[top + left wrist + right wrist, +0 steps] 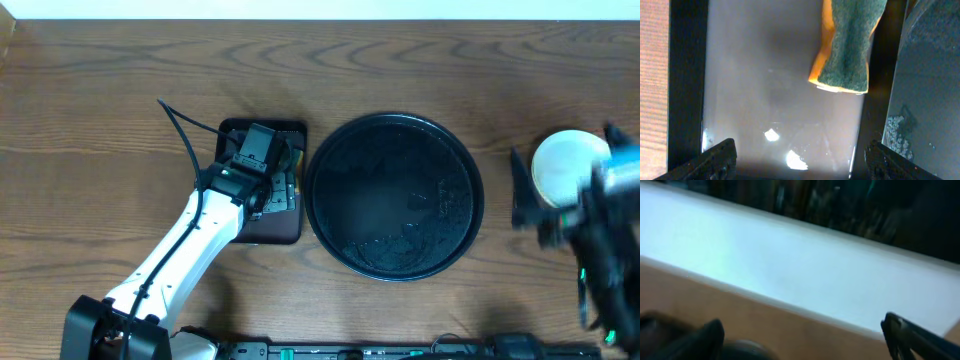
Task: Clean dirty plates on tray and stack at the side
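Note:
The round black tray (395,196) lies at the table's middle with no plates on it, only wet streaks. Its edge shows in the left wrist view (932,100). A pale plate (566,163) sits on the table right of the tray; I cannot tell how many plates are stacked there. My right gripper (528,200) is blurred beside that plate, open and empty (801,327). My left gripper (262,140) hovers open over the small rectangular tray (285,228). A green and yellow sponge (847,45) lies on that tray ahead of the open fingers (800,155).
The small rectangular dark tray (687,75) stands just left of the round tray, nearly touching it. A black cable (180,125) runs from the left arm. A white wall (790,255) borders the table's far edge.

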Controlling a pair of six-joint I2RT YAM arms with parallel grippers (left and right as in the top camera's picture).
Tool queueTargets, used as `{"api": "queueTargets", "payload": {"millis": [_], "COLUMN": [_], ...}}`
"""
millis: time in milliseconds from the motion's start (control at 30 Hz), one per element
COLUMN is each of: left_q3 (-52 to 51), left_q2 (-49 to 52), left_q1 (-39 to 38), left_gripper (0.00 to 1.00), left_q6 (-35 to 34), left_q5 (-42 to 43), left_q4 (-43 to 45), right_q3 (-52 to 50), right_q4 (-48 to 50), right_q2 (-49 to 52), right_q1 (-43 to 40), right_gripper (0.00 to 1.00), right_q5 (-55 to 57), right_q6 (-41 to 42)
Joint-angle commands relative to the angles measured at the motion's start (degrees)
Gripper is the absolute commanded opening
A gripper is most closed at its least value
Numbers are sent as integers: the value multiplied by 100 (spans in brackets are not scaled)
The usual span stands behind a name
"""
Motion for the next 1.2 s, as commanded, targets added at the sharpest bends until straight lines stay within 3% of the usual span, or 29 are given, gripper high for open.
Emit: {"api": "queueTargets", "payload": {"millis": [0, 200, 367, 467, 567, 833, 1167], "left_q3": [72, 72, 72, 72, 72, 72, 72], "left_q2": [-42, -42, -42, -42, -42, -42, -42], "left_q1": [13, 13, 13, 13, 13, 13, 13], "left_gripper": [83, 83, 83, 83, 83, 83, 83], "left_q6": [57, 57, 57, 57, 57, 57, 57], "left_q5": [-118, -118, -118, -118, -118, -118, -118], "left_q4": [7, 7, 7, 7, 7, 7, 7], "right_q3": [-1751, -4113, -5351, -5818, -6085, -6074, -6072], "right_q4": [833, 2267, 3875, 4179, 4089, 2490, 2420], "right_q2": [-1220, -2997, -3171, -3174, -3174, -3171, -3117], "right_q1": [-74, -81, -118, -118, -118, -118, -116], "right_gripper": [99, 99, 99, 99, 99, 99, 99], "right_q5": [-24, -81, -79, -79, -76, -111, -79], "right_q6": [-98, -96, 291, 483, 549, 566, 564]}}
